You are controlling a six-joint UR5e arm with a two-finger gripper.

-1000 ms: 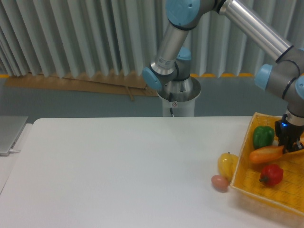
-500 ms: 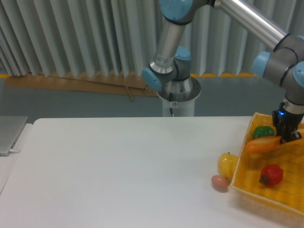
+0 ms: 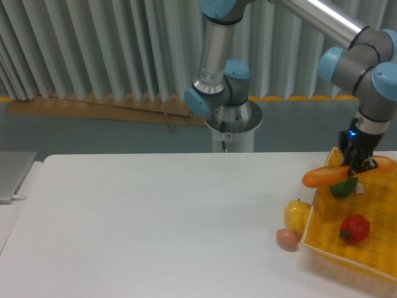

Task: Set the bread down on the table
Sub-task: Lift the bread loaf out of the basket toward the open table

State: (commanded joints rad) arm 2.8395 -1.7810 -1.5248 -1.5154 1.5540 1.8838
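Since half a second ago the bread (image 3: 338, 174) has risen higher and shifted left, so its left end now hangs out past the rim of the yellow basket (image 3: 315, 214) instead of lying over it. Your gripper (image 3: 356, 166) has the jaws closed on the bread, gripping it right of its middle; the loaf sticks out on both sides of the jaws, lying nearly level with its right end a little raised. It is in the air, clear of the white surface (image 3: 155, 223). Under it in the basket you see a green pepper (image 3: 343, 185) and a red pepper (image 3: 354, 228). On the surface, just beside the basket, sit a yellow fruit (image 3: 297, 214) and a small pinkish egg-shaped item (image 3: 286, 238).
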